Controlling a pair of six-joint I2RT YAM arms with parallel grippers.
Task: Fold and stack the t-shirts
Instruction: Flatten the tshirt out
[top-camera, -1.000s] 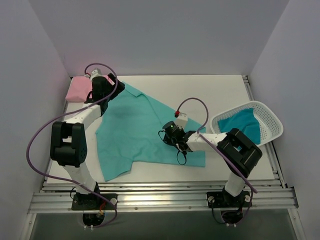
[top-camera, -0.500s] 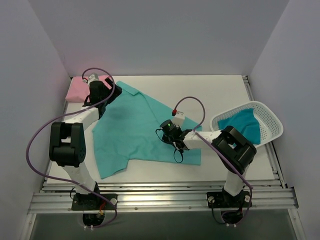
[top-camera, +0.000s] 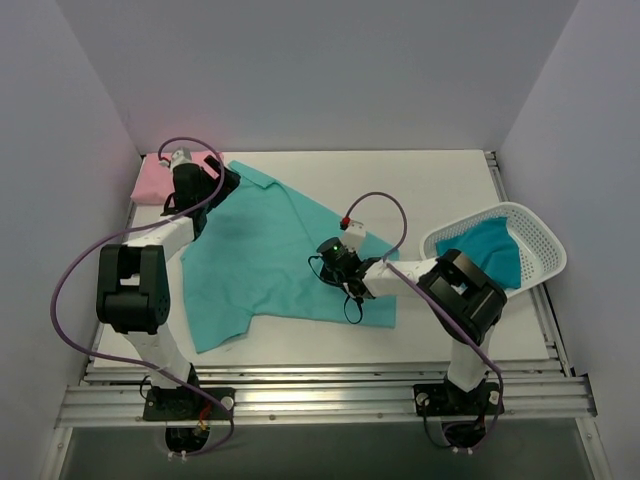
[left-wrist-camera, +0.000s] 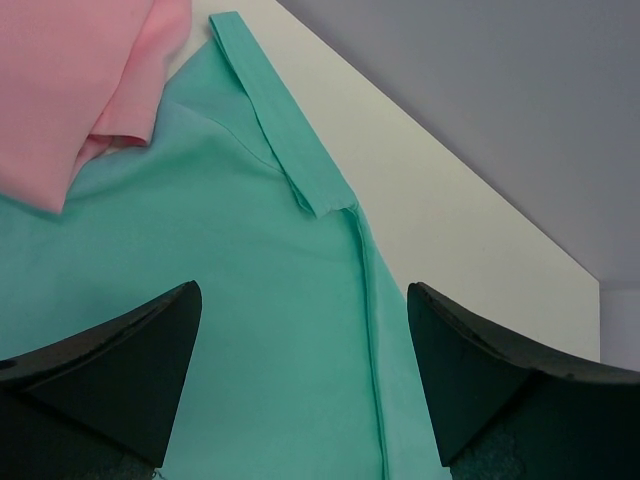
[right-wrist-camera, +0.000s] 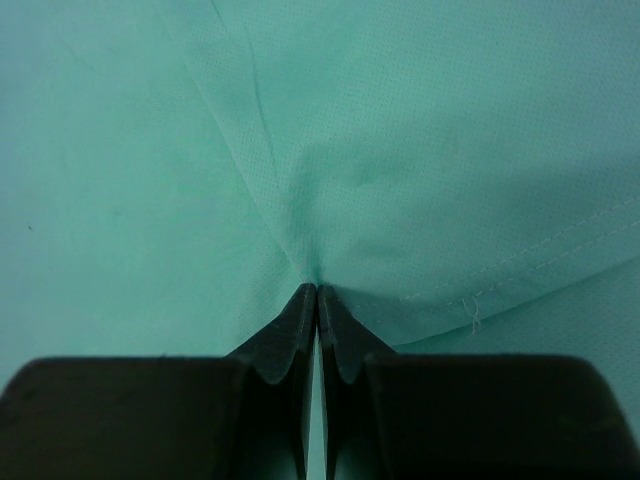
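Observation:
A light mint-green t-shirt (top-camera: 265, 265) lies spread flat on the white table. My right gripper (top-camera: 335, 262) is shut on a pinch of its cloth near the right side; in the right wrist view the gripper (right-wrist-camera: 317, 290) holds a puckered fold of the shirt (right-wrist-camera: 420, 150). My left gripper (top-camera: 212, 182) is open over the shirt's far left corner, its jaws (left-wrist-camera: 303, 300) wide apart above the cloth (left-wrist-camera: 230, 270). A folded pale pink t-shirt (top-camera: 155, 178) lies at the back left, also in the left wrist view (left-wrist-camera: 70, 90). A darker teal t-shirt (top-camera: 488, 245) lies in the basket.
A white mesh basket (top-camera: 545, 240) sits tilted at the right edge of the table. Grey walls close in the left, back and right. A metal rail (top-camera: 320, 392) runs along the near edge by the arm bases.
My right gripper has moved left with the mint-green shirt, dragging its right edge leftward. My left gripper has shifted slightly left and toward the front.

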